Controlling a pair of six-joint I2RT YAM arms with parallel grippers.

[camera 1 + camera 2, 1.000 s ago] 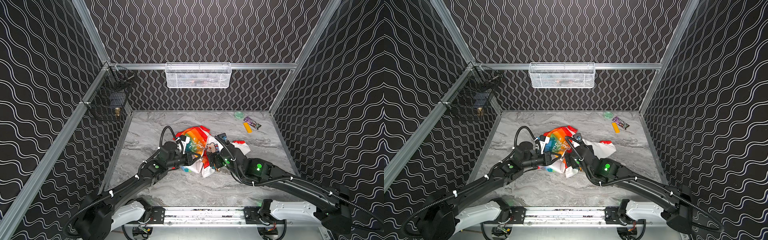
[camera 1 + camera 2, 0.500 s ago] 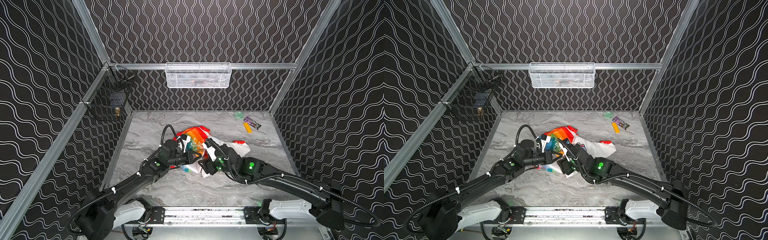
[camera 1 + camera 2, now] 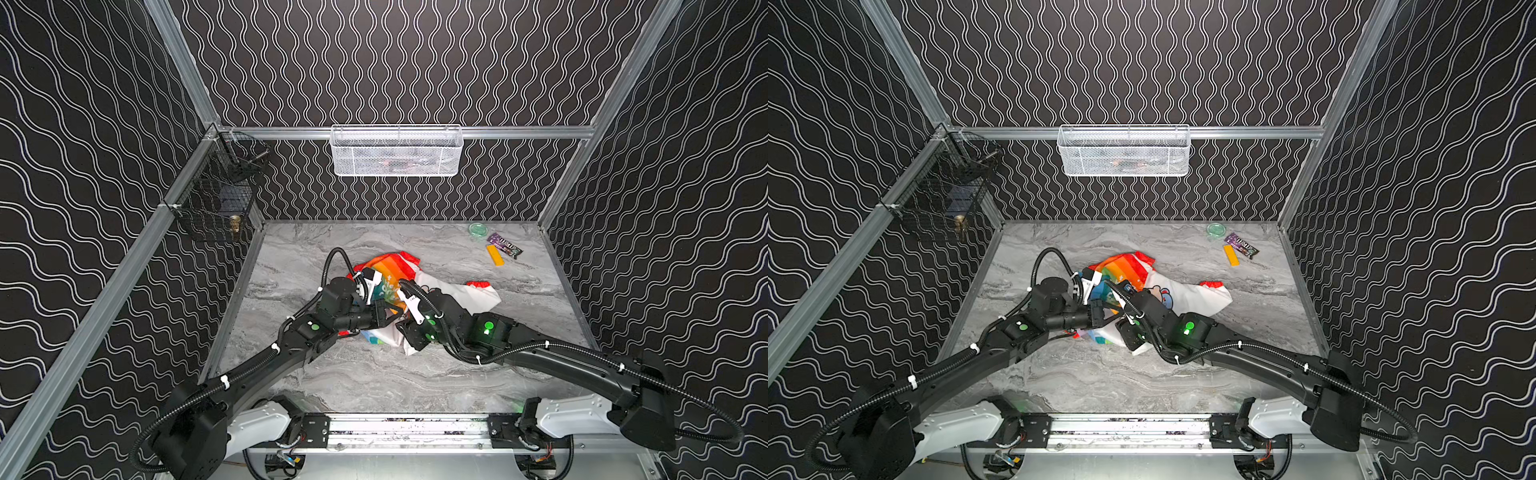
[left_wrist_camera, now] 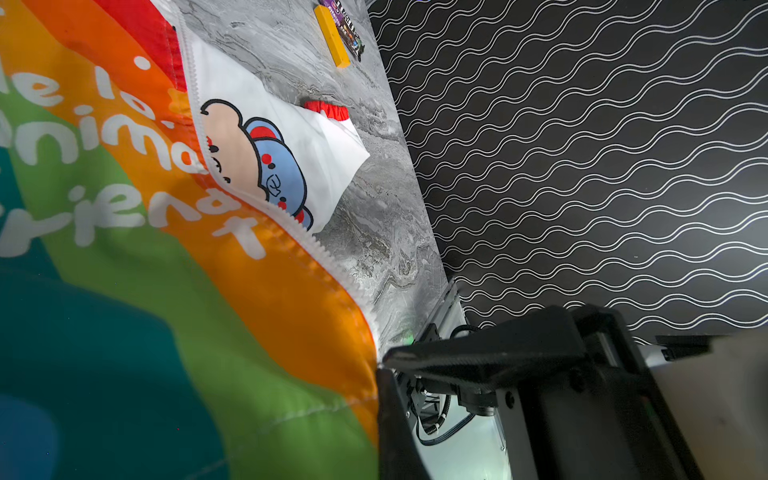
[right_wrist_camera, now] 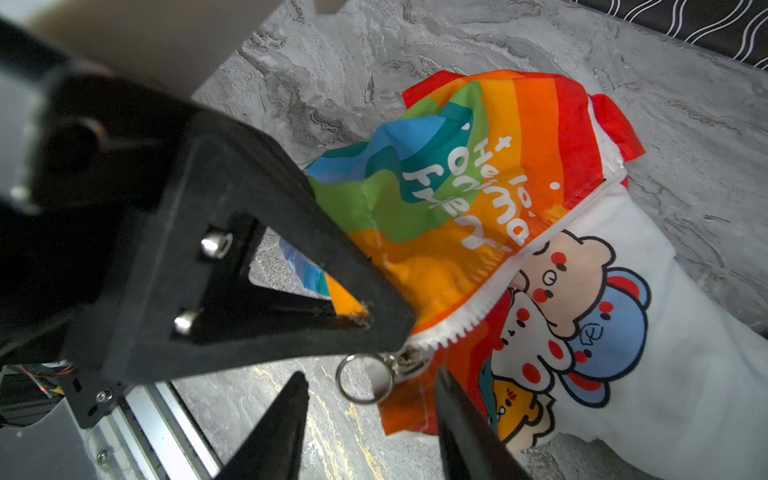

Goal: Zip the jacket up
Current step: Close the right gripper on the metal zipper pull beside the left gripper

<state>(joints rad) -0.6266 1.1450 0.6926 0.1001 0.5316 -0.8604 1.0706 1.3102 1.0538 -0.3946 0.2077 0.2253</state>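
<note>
- Your left gripper (image 5: pixel 386 328) is clamped tight on the jacket (image 5: pixel 457 166). Its black fingers (image 5: pixel 257 232) pinch the orange hem right where the run of white zipper teeth (image 5: pixel 453 324) ends.
- The left wrist view gives you the same grip: the orange edge of the jacket (image 4: pixel 166 291) runs straight into the closed fingertips.
- Your right gripper (image 5: pixel 372 376) stands partly open, its two fingers (image 5: pixel 282 428) apart with a clear gap between them, and it holds nothing.
- The metal pull ring (image 5: pixel 363 378) hangs in that gap, with the zipper slider (image 5: pixel 409 357) just beyond it. Neither finger appears to press on the ring. You cannot tell whether the finger nearer the fabric brushes it.
- The slider sits just beside the left fingertips, at the end of the visible teeth. Alongside the teeth the white cartoon-print lining (image 5: pixel 623 332) lies exposed.
- In both top views the jacket (image 3: pixel 390 266) (image 3: pixel 1125 266) lies crumpled near the middle of the marble table (image 3: pixel 374 374). Your left gripper (image 3: pixel 388 318) and the right arm meet at its near edge.
</note>
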